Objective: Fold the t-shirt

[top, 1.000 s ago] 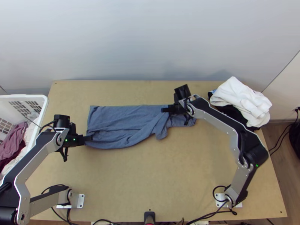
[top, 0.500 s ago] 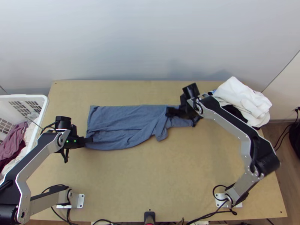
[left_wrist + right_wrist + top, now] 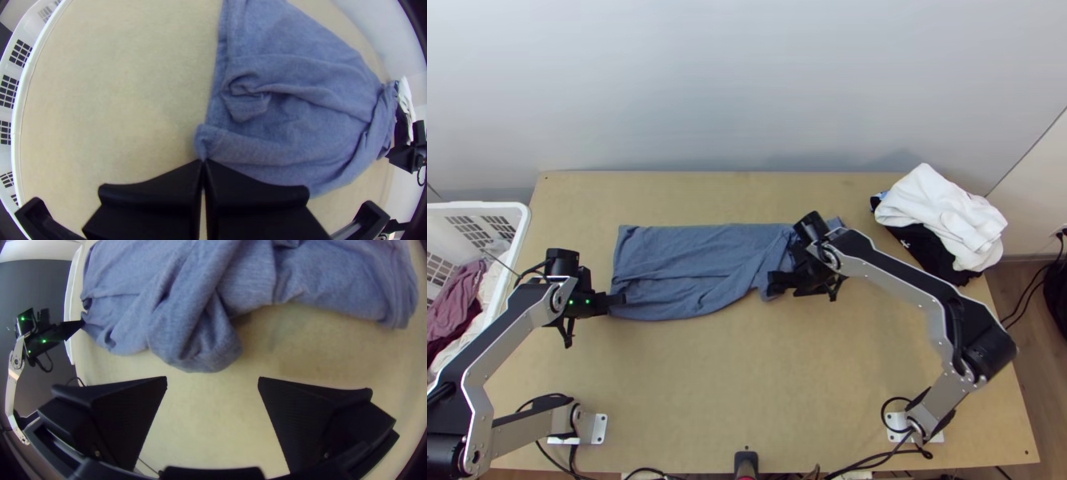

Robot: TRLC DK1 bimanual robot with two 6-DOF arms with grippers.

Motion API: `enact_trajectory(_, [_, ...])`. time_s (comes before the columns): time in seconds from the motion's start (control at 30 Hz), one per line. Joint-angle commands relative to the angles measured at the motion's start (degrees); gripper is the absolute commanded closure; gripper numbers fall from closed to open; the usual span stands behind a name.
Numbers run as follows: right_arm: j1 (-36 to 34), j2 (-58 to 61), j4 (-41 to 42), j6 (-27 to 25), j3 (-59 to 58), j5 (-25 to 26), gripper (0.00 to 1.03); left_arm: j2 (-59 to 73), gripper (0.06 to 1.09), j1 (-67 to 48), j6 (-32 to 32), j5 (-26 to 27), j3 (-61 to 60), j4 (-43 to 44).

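A pale wall (image 3: 747, 88) stands behind a light wooden table (image 3: 747, 384). From the top view, the blue-grey t-shirt (image 3: 683, 264) lies on the table in a long, wrinkly strip, between the two arms. The left gripper (image 3: 623, 299) is at the near corner of the strip's left end. The right gripper (image 3: 791, 288) is toward the strip's other end, over its near edge. A white laundry basket (image 3: 525, 220) with purple cloth (image 3: 457, 300) in it is at the table's left side. At the far right, a white cloth (image 3: 939, 208) lies on top of a black cloth (image 3: 939, 264).

In the left wrist view, the left gripper (image 3: 203, 161) is closed tight, with its two tips pinching a corner of the blue-grey t-shirt. Above that corner, a small bit of the cloth is curled up, and soft folds run across the rest.

In the right wrist view, the right gripper (image 3: 212, 380) is wide, with its two black fingers far apart and the table showing between them. A bunched, rounded flap of the t-shirt is just beside the tips, and a flatter part with a hem lies off to the right
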Motion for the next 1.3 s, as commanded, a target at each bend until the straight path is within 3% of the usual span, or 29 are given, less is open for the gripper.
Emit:
enact_trajectory(0.0, [1.68,4.31,1.72,0.08,3.09,-0.7,0.18,-0.23,1.05,0.0,0.29,0.03,0.27,-0.17])
enact_trajectory(0.17, [0.72,5.72,3.31,0.0,3.8,-0.44,0.23,-0.15,1.05,0.44,0.47,0.03,0.09,-0.26])
enact_trajectory(0.33, [0.36,4.84,5.59,-0.44,2.48,0.18,0.64,-0.06,1.05,0.44,0.55,0.03,0.18,-0.17])
enact_trajectory(0.43, [-0.25,3.79,6.21,-0.88,1.69,0.18,0.97,0.03,1.05,0.44,0.64,0.03,0.18,-0.17])
enact_trajectory(0.87, [-1.74,-11.86,-2.41,-2.38,-10.0,-1.67,0.99,-4.72,1.05,2.64,1.61,0.12,1.32,-2.28])
enact_trajectory(1.07, [1.86,-21.26,-7.24,-2.03,-15.54,-3.51,0.99,-10.69,1.05,2.99,2.22,0.56,0.62,-5.79])
enact_trajectory(1.27, [5.99,-25.22,-14.8,-3.08,-16.94,-9.93,0.99,-15.44,1.05,3.08,2.75,0.65,-1.31,-7.46])
